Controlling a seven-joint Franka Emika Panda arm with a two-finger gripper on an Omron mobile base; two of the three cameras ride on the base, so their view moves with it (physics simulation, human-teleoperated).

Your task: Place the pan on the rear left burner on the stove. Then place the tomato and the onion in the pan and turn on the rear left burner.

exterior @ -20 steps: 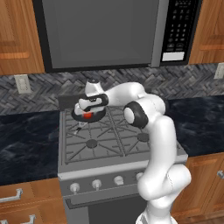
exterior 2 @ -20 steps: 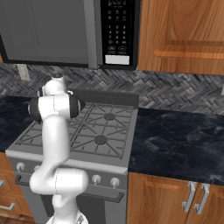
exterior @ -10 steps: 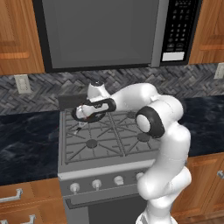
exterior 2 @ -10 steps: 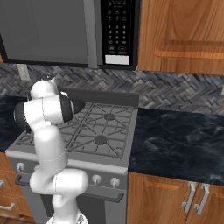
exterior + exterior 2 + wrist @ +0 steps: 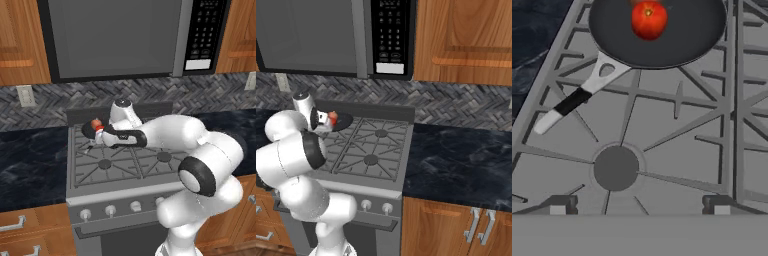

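Swung leftward, the arm's fingers (image 5: 639,202) seem parted; the pan (image 5: 657,30), handle toward front-left, holds the tomato (image 5: 648,20).

The left base view looks forward and down from behind the arm, left of it, taking in the whole stove (image 5: 120,165) with the microwave (image 5: 115,37) above it. The right base view looks at the same stove (image 5: 363,150) from the arm's right, so the range sits left of centre and more counter (image 5: 461,160) shows beside it. The hand view sits close over the grates, looking down on the pan (image 5: 657,30) at its top edge and a burner cap (image 5: 615,168) below it. All three share the stove's left half and the pan (image 5: 90,130) (image 5: 342,119).
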